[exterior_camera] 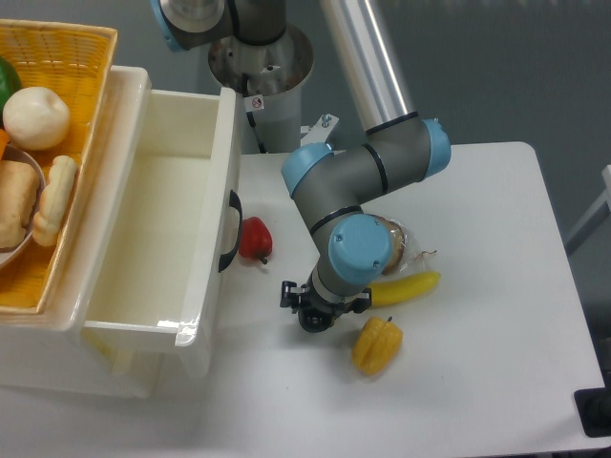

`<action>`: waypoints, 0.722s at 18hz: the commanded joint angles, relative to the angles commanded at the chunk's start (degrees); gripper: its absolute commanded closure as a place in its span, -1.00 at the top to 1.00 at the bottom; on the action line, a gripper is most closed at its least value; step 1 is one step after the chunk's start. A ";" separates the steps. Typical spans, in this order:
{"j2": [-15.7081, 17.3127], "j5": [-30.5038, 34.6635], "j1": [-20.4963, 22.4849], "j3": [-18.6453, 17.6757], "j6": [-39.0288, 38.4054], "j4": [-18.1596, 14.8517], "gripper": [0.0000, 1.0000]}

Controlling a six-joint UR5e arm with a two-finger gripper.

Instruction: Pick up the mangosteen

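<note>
Grasp step. Two-finger black gripper [316,311] down over small glossy dark round mangosteen [314,320] on white counter [477,286], btwn red pepper [254,238] & yellow pepper [376,344]. Open or clamped: can't tell, wrist hides jaws. Next prob: confirm grip, lift straight up.

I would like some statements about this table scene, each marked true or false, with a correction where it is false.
1. The red pepper lies on the table near the black handle of the white drawer. True.
2. The yellow pepper is inside the drawer. False: it lies on the table, below the yellow banana.
3. The gripper is low over a dark round thing, the mangosteen. True.
4. The drawer is full of fruit. False: its inside looks empty.
5. The wicker basket stands at the table's right edge. False: it is at the far left.
</note>
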 joint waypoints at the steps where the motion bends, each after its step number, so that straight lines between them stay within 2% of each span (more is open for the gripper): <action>1: 0.00 0.00 0.00 0.09 0.00 0.09 0.13; 2: 0.00 0.09 0.00 0.26 -0.09 0.00 -0.03; 4: 0.35 0.09 0.00 0.79 0.44 0.00 -0.13; 8: 1.05 0.26 -0.09 3.86 2.71 -0.09 -0.13; 13: 5.18 0.35 -0.09 4.04 17.80 -0.53 -0.13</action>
